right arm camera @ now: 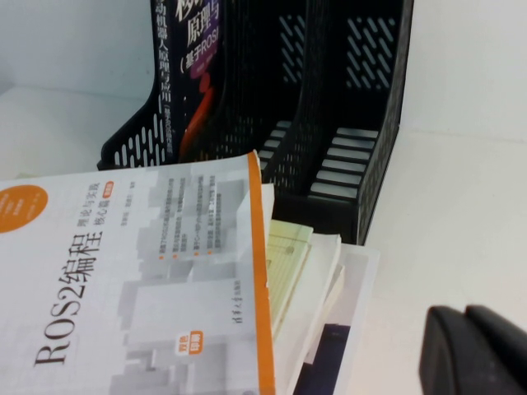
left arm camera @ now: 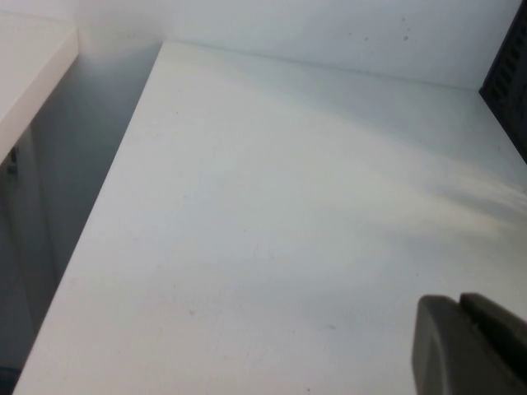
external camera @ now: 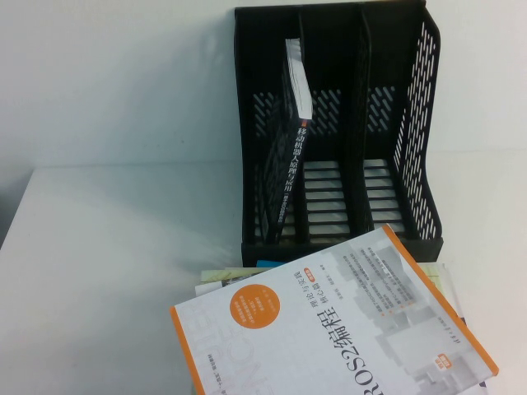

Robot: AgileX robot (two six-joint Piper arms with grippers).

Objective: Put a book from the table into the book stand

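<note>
The dark navy book [external camera: 288,173] stands upright, leaning slightly, in the left slot of the black book stand [external camera: 412,123] at the back of the white table [external camera: 107,263]. The right wrist view shows the book [right arm camera: 193,74] inside the stand [right arm camera: 362,99]. Neither gripper shows in the high view. My left gripper [left arm camera: 461,306] is shut and empty above bare table, with the stand's corner [left arm camera: 510,74] far off. My right gripper [right arm camera: 466,314] is shut and empty over the table, beside the stack of books in front of the stand.
A white book with an orange border [external camera: 329,321] lies on top of a loose stack of books [external camera: 222,276] in front of the stand; it also shows in the right wrist view [right arm camera: 140,280]. The stand's middle and right slots hold nothing. The table's left edge [left arm camera: 107,189] drops off.
</note>
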